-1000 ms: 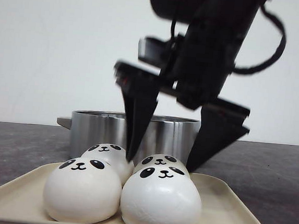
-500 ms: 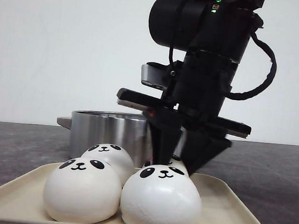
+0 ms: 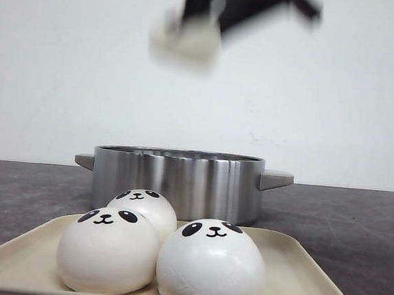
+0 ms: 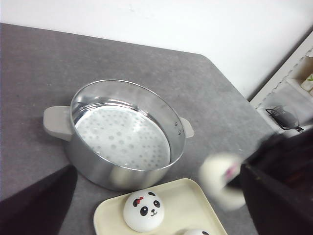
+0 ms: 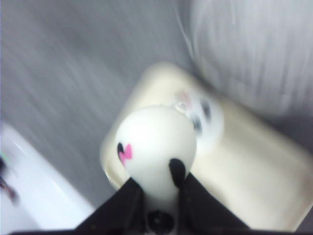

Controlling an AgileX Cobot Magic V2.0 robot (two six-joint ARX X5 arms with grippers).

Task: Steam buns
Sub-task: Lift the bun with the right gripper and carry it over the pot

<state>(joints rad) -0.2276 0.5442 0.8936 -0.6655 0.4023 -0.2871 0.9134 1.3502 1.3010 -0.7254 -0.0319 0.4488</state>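
Bun (image 5: 155, 149) sits clamped in right tool (image 5: 157, 188).

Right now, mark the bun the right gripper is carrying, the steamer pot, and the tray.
carried bun (image 5: 154, 147), right wrist view, its white dome between the fingers.
steamer pot (image 4: 122, 137), left wrist view, its perforated floor.
tray (image 3: 296, 280), front view, bare surface right of the buns.

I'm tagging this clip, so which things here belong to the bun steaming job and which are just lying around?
Part of the job:
- right pincer, holding one bun
- three buns on the tray
- steamer pot

Lying about:
- shelf clutter
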